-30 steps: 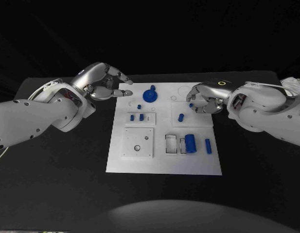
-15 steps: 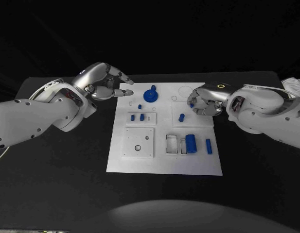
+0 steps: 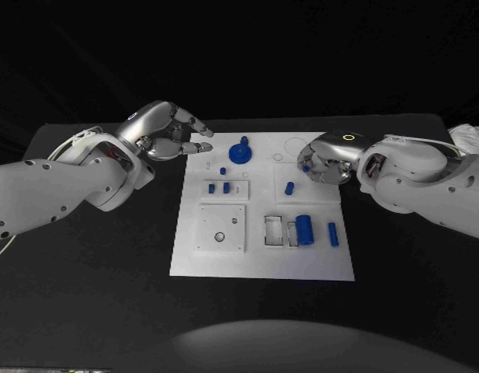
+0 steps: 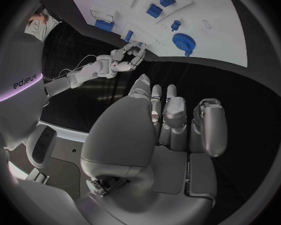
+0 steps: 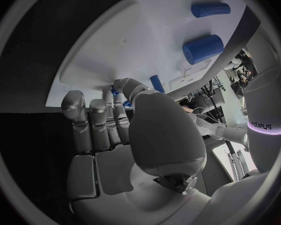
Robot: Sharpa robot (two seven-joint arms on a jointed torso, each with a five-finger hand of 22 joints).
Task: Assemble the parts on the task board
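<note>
While the white task board lay lengthwise on the black table, running away from the robot, its blue parts sat scattered over it. A large blue cylinder lay in the board's near right quarter with its long axis along the board's length, and a thinner blue pin lay just beside it toward the board's right edge, pointing the same way. A small blue peg sat on the raised plate farther up the board, its axis slightly tilted from the board's length. At the board's far end a blue gear lay flat, with a small blue piece just nearer than it, and several little blue blocks stood in a row on the board's left half.

The right hand hung over the board's far right edge, just beyond the small blue peg, its fingers curled together with a small blue piece between the fingertips. Compared with a second earlier, it had drawn slightly inward over the board's edge and its fingers looked more tightly curled. The left hand hovered just off the board's far left corner, near the gear, fingers loosely apart and holding nothing, much as before.
</note>
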